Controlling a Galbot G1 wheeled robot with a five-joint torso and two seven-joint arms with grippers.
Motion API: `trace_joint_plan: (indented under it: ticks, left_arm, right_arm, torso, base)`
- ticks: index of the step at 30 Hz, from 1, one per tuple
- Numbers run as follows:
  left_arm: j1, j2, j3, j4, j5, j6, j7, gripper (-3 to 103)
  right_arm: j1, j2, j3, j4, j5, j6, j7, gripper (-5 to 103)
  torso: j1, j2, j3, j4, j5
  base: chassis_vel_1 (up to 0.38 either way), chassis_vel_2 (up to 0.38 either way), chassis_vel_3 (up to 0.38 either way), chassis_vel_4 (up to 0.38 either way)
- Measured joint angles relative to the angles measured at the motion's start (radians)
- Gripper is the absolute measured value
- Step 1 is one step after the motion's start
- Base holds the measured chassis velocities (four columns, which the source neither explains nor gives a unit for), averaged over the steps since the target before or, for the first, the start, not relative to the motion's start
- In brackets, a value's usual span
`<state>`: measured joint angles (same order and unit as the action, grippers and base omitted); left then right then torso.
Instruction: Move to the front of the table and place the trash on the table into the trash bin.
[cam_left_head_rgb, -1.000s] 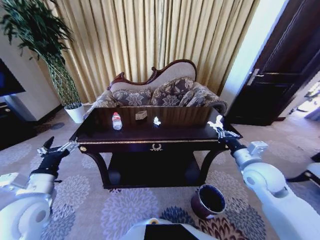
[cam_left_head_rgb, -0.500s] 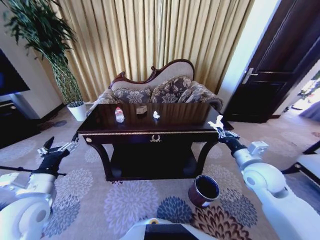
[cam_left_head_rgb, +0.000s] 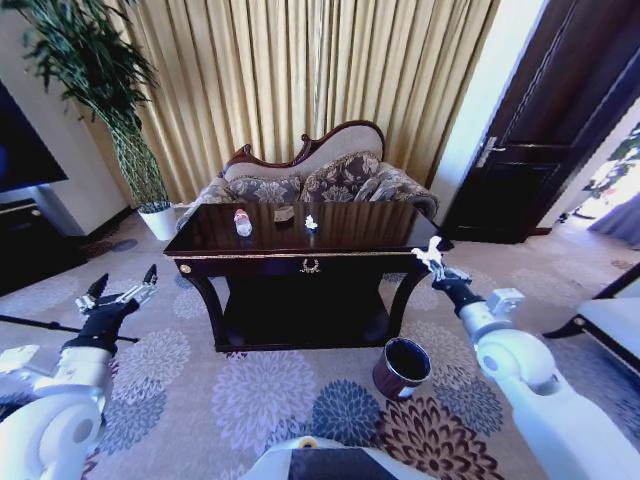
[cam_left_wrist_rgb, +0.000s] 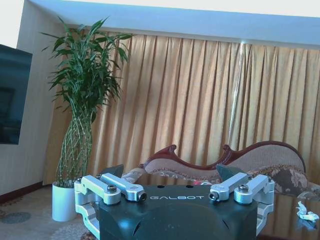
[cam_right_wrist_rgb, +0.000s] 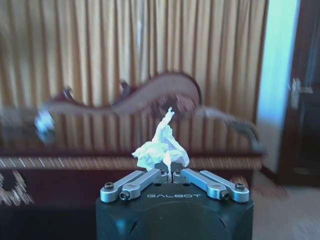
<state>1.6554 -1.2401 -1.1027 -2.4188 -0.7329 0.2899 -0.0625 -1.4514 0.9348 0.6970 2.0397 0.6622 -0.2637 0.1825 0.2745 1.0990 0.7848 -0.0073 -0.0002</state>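
The dark glossy table (cam_left_head_rgb: 350, 228) stands ahead of me in the head view. On its top are a clear bottle (cam_left_head_rgb: 242, 222) with a red cap, a small brownish carton (cam_left_head_rgb: 284, 213) and a white scrap (cam_left_head_rgb: 311, 222). My right gripper (cam_left_head_rgb: 433, 262) hovers off the table's right front corner, shut on a crumpled white paper wad (cam_right_wrist_rgb: 162, 145). In the right wrist view the gripper (cam_right_wrist_rgb: 170, 172) pinches the wad's base. The round dark trash bin (cam_left_head_rgb: 402, 367) sits on the carpet below that arm. My left gripper (cam_left_head_rgb: 120, 297) hangs open left of the table, and in the left wrist view the gripper (cam_left_wrist_rgb: 170, 175) holds nothing.
A sofa (cam_left_head_rgb: 320, 180) stands behind the table against gold curtains. A tall plant in a white pot (cam_left_head_rgb: 158, 222) is at the back left, with a black TV stand (cam_left_head_rgb: 35, 245) at the left edge. A dark door (cam_left_head_rgb: 540, 150) is on the right. Patterned carpet surrounds the table.
The whole head view has shifted: the table and bin now look smaller and farther, so the camera has moved back. The left arm keeps its pose; the right has moved lower, still gripping the wad.
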Motion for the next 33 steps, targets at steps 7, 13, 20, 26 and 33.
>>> trace_joint_plan:
  ticks: [7,13,20,26,33]
  left_arm:
    - [-0.004,-0.003,0.0,-0.011,0.001,0.0,0.0,100]
    - [0.0,0.0,-0.002,-0.021,0.001,0.0,-0.002,100]
    - [0.002,0.013,-0.011,-0.043,-0.002,0.002,-0.007,100]
    - [0.005,0.023,-0.02,-0.047,-0.009,0.003,-0.011,100]
    - [0.003,0.023,-0.018,-0.054,-0.011,0.004,-0.012,100]
  right_arm:
    - [0.019,0.074,-0.071,-0.259,-0.091,0.036,-0.033,0]
    - [0.094,0.129,-0.119,-0.485,-0.132,0.072,-0.056,0]
    - [0.182,0.163,-0.142,-0.734,-0.162,0.119,-0.07,0]
    - [0.243,0.165,-0.15,-0.883,-0.196,0.174,-0.089,0]
    - [0.249,0.175,-0.158,-0.905,-0.222,0.201,-0.095,0]
  torso:
    - [0.0,0.0,0.0,-0.0002,0.0002]
    - [0.0,0.0,0.0,0.0002,0.0]
    - [0.0,0.0,0.0,-0.0001,0.0002]
    - [0.0,0.0,0.0,0.0,0.0]
    - [0.0,0.0,0.0,-0.0001,0.0]
  base:
    - [0.0,0.0,0.0,0.0]
    - [0.0,0.0,0.0,0.0]
    - [0.0,0.0,0.0,0.0]
    - [0.0,0.0,0.0,0.0]
    - [0.0,0.0,0.0,0.0]
